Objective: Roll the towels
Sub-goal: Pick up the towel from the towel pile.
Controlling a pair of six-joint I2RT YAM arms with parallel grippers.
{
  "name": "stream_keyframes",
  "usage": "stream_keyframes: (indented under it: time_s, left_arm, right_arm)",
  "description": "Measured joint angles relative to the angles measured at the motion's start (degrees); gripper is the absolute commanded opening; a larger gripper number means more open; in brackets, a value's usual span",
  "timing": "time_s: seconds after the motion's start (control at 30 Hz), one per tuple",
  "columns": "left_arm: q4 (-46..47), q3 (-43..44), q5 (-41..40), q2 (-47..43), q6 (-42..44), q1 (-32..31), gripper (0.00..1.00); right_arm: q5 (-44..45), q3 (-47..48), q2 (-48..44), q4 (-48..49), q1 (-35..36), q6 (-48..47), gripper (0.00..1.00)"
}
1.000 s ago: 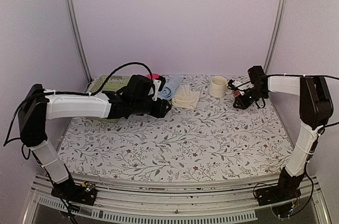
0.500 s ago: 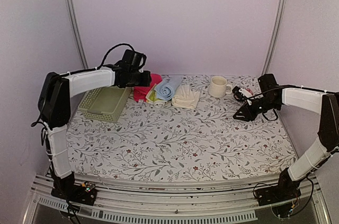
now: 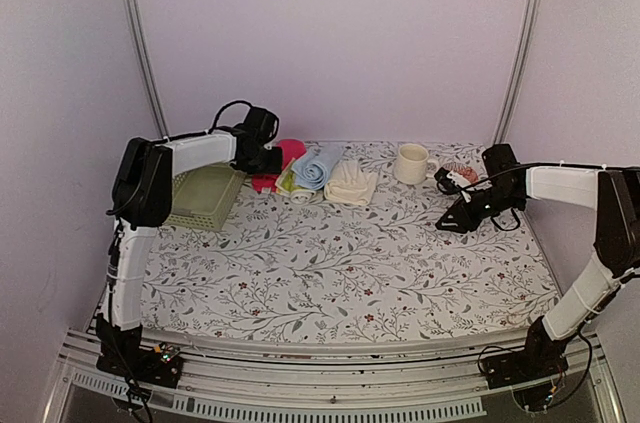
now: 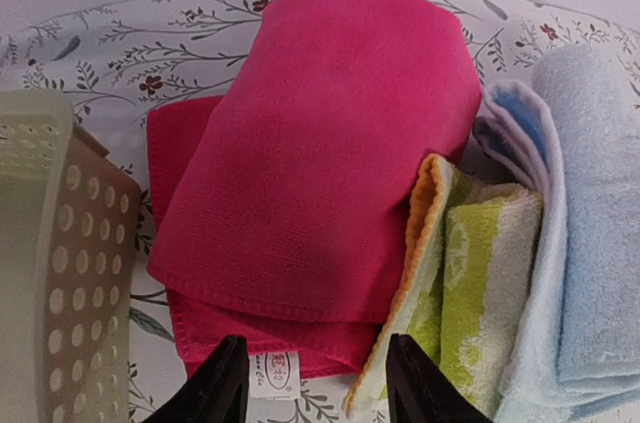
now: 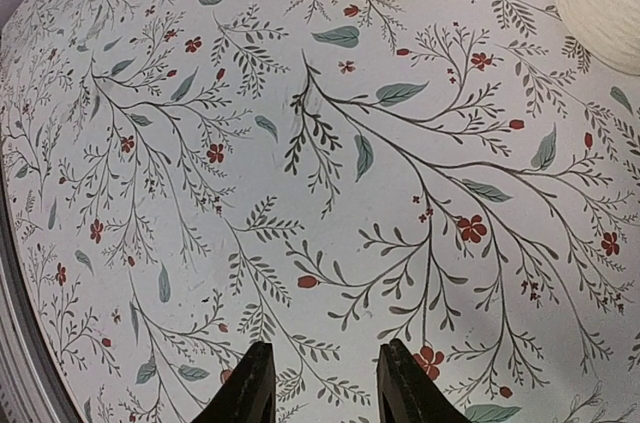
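We see left arm (image 3: 195, 151) stretched far back, left tool (image 4: 316, 363) parted, empty, over folded hot pink cloth towel (image 4: 320, 143); right arm (image 3: 560, 183) low, right tool (image 5: 327, 358) parted, empty, above floral-print desk (image 5: 300, 143)

Left arm (image 3: 195, 151) and right arm (image 3: 560, 183) have white shells, black joints, looping black cables, apparently plastic jaws.

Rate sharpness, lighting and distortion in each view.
Top external: soft, even purplish light, slightly grainy, no glare. Left wrist: the hot pink cloth towel is sharp; the pale green perforated plastic basket at the left edge looks softer. Right wrist: the floral tablecloth is crisp, its edge curving from wide-angle distortion.
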Motion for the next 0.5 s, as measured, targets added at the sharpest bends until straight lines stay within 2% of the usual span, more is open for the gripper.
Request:
stream_keyframes:
  time_s: [0.13,0.23,0.3,0.5]
  left_arm:
    - [-1.11,4.52,-0.35,4.87,-0.48,0.28,0.41]
    - [-1.68,7.72,-0.9,7.98,-0.94,0.59,0.22]
    - [-2.12,8.92,-1.31,8.98,-1.07,0.85,0.0]
    - [-2.01,10.49,-3.1,8.79,-0.2,1.18,0.0]
  right_arm:
    - [0.02,0.0,0.02,0.07,0.15,-0.02,0.38]
    - [0.04,0.0,0.02,0.09,0.2,-0.04,0.38]
    - [0.07,0.0,0.04,0.11,0.2,-0.04,0.38]
    - [0.07,0.0,0.31,0.13,0.24,-0.02,0.38]
